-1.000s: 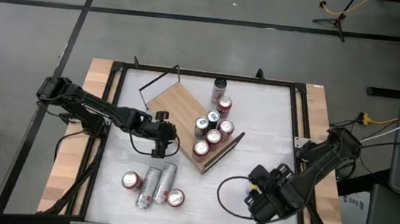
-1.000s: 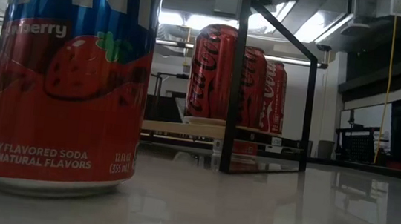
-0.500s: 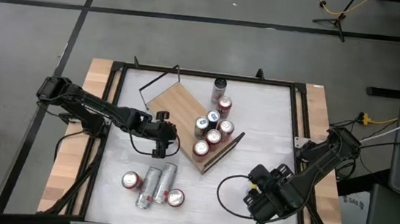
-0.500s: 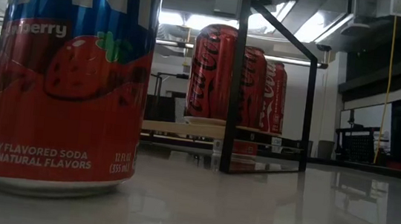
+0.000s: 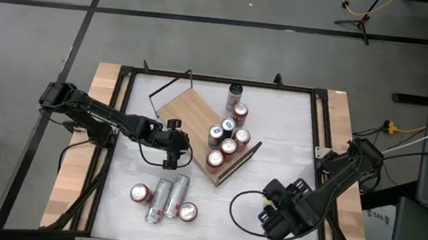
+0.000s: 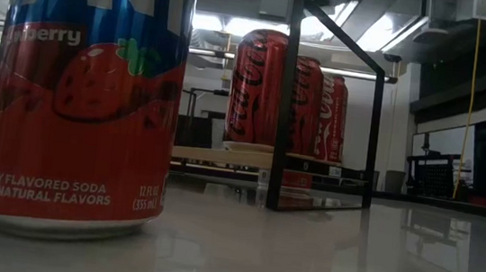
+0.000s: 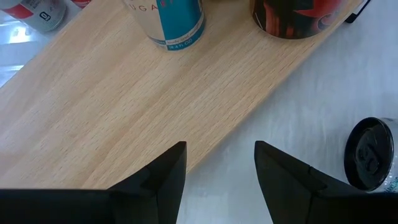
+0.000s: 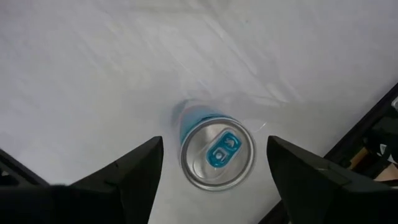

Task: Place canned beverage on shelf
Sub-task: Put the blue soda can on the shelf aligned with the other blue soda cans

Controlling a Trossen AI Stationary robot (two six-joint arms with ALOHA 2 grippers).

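Observation:
The shelf (image 5: 187, 109), a light wooden board with black wire rails at its ends, lies slantwise at the table's middle. Several cans (image 5: 226, 137) stand on its right half. My left gripper (image 5: 171, 157) is open over the shelf's near-left edge (image 7: 124, 93), touching nothing. A dark-topped can (image 7: 370, 155) lies on the table beside that edge. My right gripper (image 5: 272, 216) is open at the near right, above a blue can (image 8: 216, 151) that stands upright on the table. Its fingers are on either side of this can, apart from it.
Several loose cans (image 5: 163, 198) lie or stand on the table near the front left. A strawberry soda can (image 6: 80, 92) stands close to the low camera. A black cable (image 5: 241, 209) loops above the table beside my right gripper. The table's black frame (image 5: 218, 79) rims the white top.
My right gripper has moved a little toward the table's left and near edges, staying open. My left gripper has kept still.

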